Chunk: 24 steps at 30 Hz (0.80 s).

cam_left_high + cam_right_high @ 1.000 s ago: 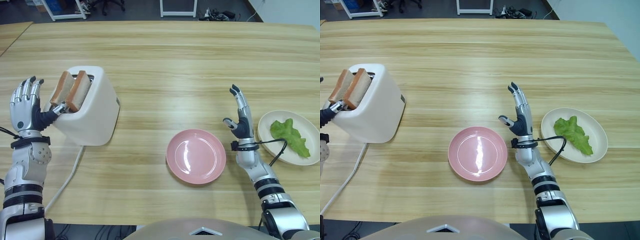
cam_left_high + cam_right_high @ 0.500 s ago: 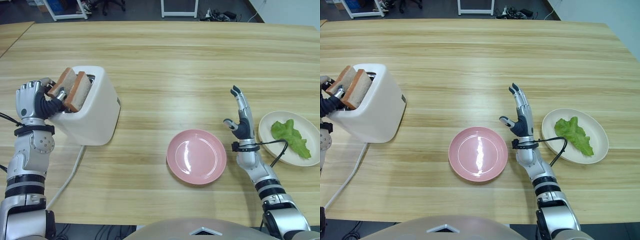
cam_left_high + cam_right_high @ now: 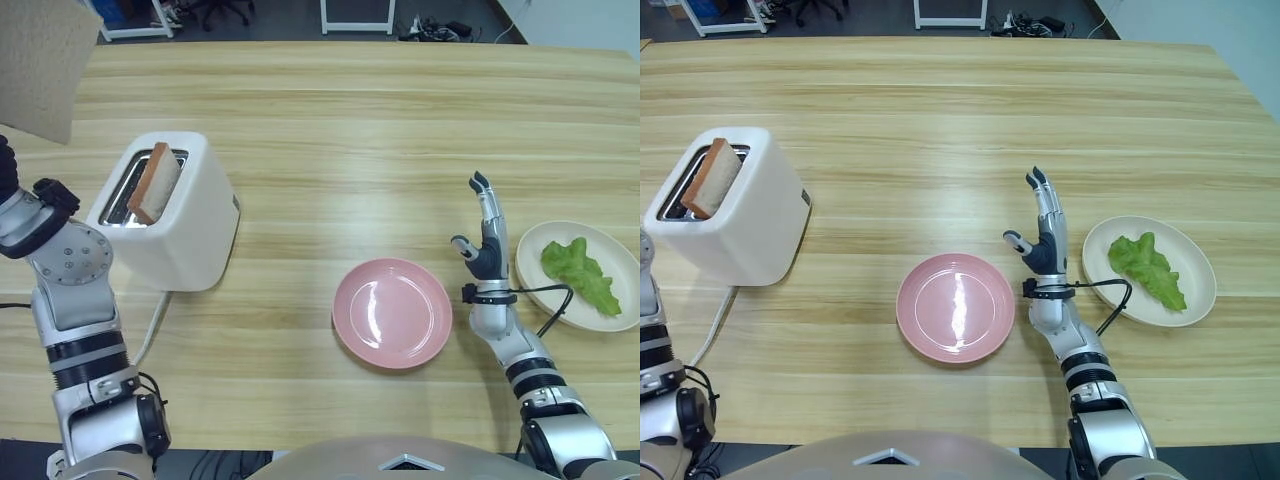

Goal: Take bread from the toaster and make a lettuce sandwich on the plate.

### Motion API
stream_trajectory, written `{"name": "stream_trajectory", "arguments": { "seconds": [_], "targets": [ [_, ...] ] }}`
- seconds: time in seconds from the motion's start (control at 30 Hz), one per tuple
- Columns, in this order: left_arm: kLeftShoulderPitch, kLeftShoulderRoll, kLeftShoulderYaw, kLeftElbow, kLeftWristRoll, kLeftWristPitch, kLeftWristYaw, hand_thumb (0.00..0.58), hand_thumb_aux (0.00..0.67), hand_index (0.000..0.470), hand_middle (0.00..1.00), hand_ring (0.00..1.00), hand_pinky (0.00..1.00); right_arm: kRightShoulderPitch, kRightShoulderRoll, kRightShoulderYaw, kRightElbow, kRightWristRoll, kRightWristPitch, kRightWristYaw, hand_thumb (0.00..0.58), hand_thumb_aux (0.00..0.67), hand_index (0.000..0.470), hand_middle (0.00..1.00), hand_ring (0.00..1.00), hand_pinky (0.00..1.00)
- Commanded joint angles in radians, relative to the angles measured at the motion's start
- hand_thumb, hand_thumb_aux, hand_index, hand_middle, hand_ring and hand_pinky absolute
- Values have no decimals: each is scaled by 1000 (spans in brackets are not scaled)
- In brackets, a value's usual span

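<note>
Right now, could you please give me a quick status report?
Right robot hand open, upright beside pink plate. One bread slice aloft upper left, second slice in toaster. Lettuce on cream plate; nothing blocks the pink plate.

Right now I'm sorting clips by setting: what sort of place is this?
Probably a lab or office, not a kitchen: a light wooden table carries a white two-slot toaster, while tangled black cables and white metal furniture legs sit on the dark floor behind.

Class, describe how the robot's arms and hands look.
Left arm and right arm: silver-grey segments with black ribbed rings; the left has a round disc joint. Right hand: slim, black and silver; a thin black cable loops from its wrist.
</note>
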Motion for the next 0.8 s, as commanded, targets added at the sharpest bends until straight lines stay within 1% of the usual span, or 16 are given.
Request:
{"name": "stream_trajectory", "arguments": {
  "seconds": [0.03,0.07,0.17,0.23,0.33,0.43,0.5,0.57,0.67,0.73,0.77,0.8],
  "targets": [
    [66,-88,-299,-25,-181,-56,-298,580,670,470,1000,1000,1000,14,-37,-37,-52,19,8,-3,0,0,0,0,0,0],
    [87,-116,-376,7,-214,-75,-369,580,670,470,1000,1000,1000,24,-53,-55,-79,23,12,-4,0,0,0,0,0,0],
    [157,-189,-569,82,-279,-72,-564,580,670,470,1000,1000,1000,63,-121,-133,-192,31,45,4,0,0,0,0,0,0],
    [189,-231,-651,138,-284,-66,-657,580,670,470,1000,1000,1000,102,-177,-195,-277,28,86,27,0,0,0,0,0,0],
    [222,-278,-742,236,-233,-60,-743,580,670,470,1000,1000,1000,188,-276,-304,-391,4,175,72,0,0,0,0,0,0],
    [228,-311,-780,331,-178,-57,-781,580,670,470,1000,1000,1000,255,-363,-407,-426,-18,277,103,0,0,0,0,0,0],
    [221,-329,-788,400,-132,-55,-779,580,670,470,1000,1000,1000,303,-423,-482,-422,-35,349,110,0,0,0,0,0,0],
    [212,-341,-784,445,-101,-50,-772,580,670,470,1000,1000,1000,344,-472,-525,-406,-58,402,118,0,0,0,0,0,0],
    [215,-349,-786,457,-63,-36,-774,580,670,470,1000,1000,1000,368,-518,-496,-339,-106,460,128,0,0,0,0,0,0],
    [220,-341,-791,462,-5,-25,-750,580,670,470,1000,1000,1000,372,-526,-431,-307,-141,472,150,0,0,0,0,0,0],
    [223,-326,-796,461,54,-21,-721,580,670,470,741,741,741,373,-528,-389,-291,-152,464,179,0,0,0,0,0,0],
    [229,-309,-802,453,112,-15,-697,580,670,470,0,0,0,372,-532,-349,-274,-160,457,209,0,0,0,0,0,0]
  ]
}}
